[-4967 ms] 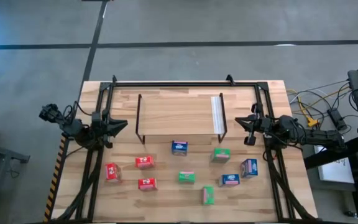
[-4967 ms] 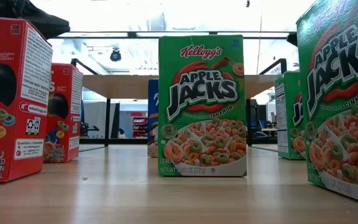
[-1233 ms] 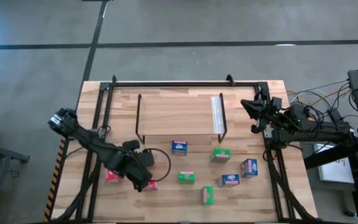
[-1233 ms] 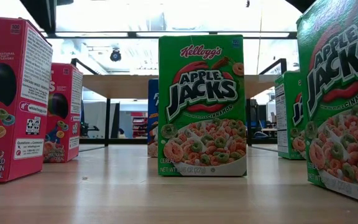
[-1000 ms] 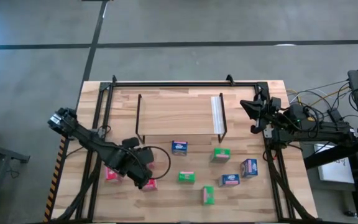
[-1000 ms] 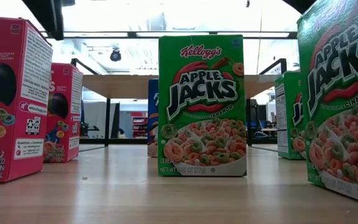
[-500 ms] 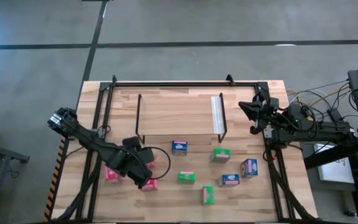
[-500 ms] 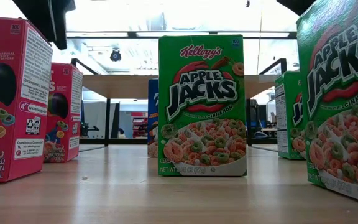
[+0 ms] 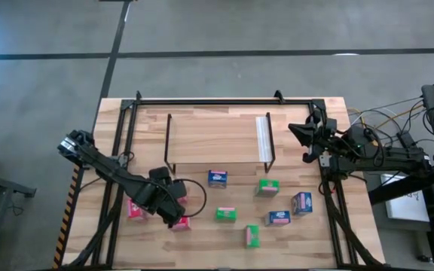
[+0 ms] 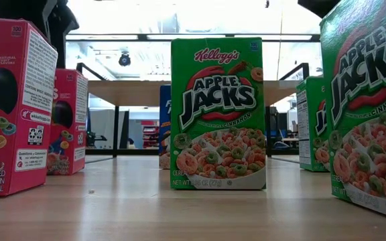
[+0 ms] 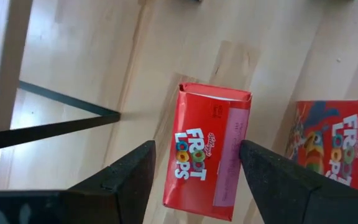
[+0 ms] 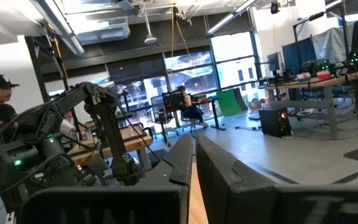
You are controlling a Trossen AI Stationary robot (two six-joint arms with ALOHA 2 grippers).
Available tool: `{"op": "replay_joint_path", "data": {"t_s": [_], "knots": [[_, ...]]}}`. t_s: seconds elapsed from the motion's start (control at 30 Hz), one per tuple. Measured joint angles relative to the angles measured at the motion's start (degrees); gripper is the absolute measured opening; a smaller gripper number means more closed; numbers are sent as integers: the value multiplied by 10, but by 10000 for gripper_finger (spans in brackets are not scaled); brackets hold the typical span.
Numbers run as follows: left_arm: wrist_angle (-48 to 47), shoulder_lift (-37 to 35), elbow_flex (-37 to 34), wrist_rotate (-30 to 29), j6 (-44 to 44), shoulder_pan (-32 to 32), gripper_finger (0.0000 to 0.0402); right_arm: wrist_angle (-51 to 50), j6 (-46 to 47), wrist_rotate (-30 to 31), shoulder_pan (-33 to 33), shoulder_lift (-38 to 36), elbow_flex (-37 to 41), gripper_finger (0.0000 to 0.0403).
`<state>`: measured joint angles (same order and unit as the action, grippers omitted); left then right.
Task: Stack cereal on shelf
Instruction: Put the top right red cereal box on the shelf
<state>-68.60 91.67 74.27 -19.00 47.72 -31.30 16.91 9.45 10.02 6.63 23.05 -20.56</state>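
Observation:
A red cereal box (image 11: 202, 177) stands upright on the table, its top toward my left wrist camera. My left gripper (image 11: 196, 147) hangs over it, pointing steeply down and open, one finger on either side of the box's top; no touch shows. From above, the gripper (image 9: 173, 202) hides most of this box. Two more red boxes (image 9: 135, 211) (image 9: 180, 223) stand close by. The shelf (image 9: 217, 139) stands behind, its white strip (image 9: 263, 138) on the right. My right gripper (image 9: 301, 140) waits shut at the table's right edge, pointing out into the room.
Blue boxes (image 9: 218, 178) (image 9: 301, 202) (image 9: 279, 217) and green boxes (image 9: 268, 187) (image 9: 226, 214) (image 9: 252, 236) stand scattered over the middle and right of the table. The bigger black frame (image 9: 202, 100) runs round the table. People show in the room beyond.
My left gripper has come down over the red box; in the low view its dark body has sunk in from the top left. The boxes have stayed where they were.

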Motion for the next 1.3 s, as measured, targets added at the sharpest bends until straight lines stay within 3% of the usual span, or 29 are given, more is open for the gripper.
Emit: {"op": "replay_joint_path", "data": {"t_s": [0.4,0.83,1.1,1.3], "knots": [[11,-4,14,6,-18,2,221,0,0,0,0,0,0,13],[-33,-5,29,8,18,8,240,0,-1,0,0,0,0,13],[-51,-7,71,18,-26,7,242,0,-3,0,0,0,0,13],[-60,-5,97,-23,-7,9,243,0,-4,0,0,0,0,13]]}}
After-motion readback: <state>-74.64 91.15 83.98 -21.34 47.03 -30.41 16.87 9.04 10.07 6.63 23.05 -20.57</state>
